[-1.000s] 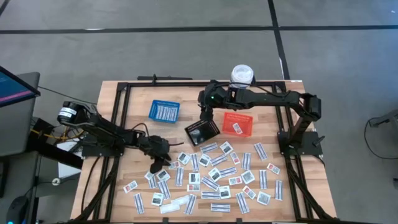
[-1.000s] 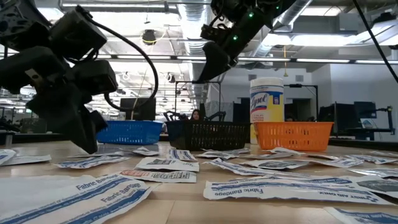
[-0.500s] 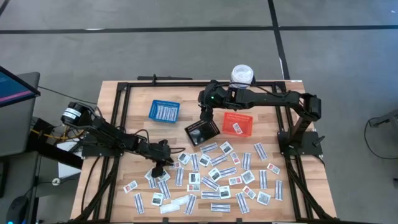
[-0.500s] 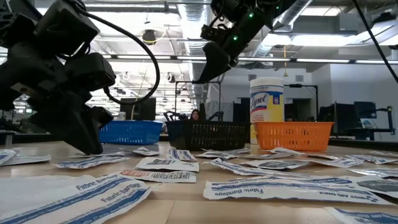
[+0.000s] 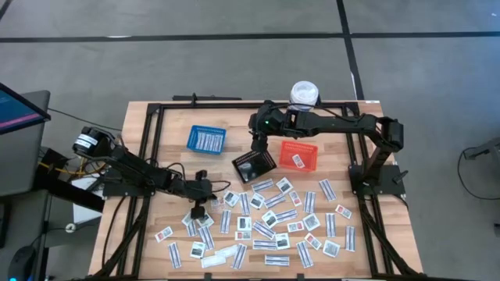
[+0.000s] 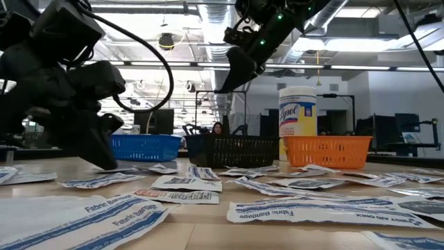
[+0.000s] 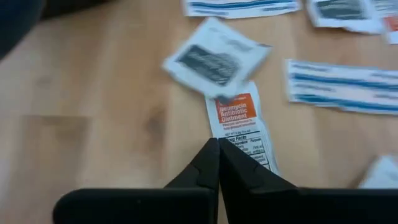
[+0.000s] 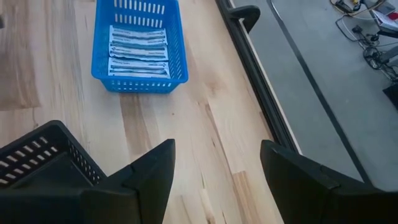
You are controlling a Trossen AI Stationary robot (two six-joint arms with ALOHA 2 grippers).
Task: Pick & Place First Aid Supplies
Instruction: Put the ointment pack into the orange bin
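In the high view, the left gripper (image 5: 198,204) sits low at the left edge of the scattered first aid supplies (image 5: 269,218), lower centre of frame. Its fingers are pressed together over the end of an orange-labelled ointment packet (image 7: 239,127). Only an edge is pinched, so lifting may let it slip. The right gripper (image 5: 255,148), spread wide, hovers over the black basket (image 5: 254,166).
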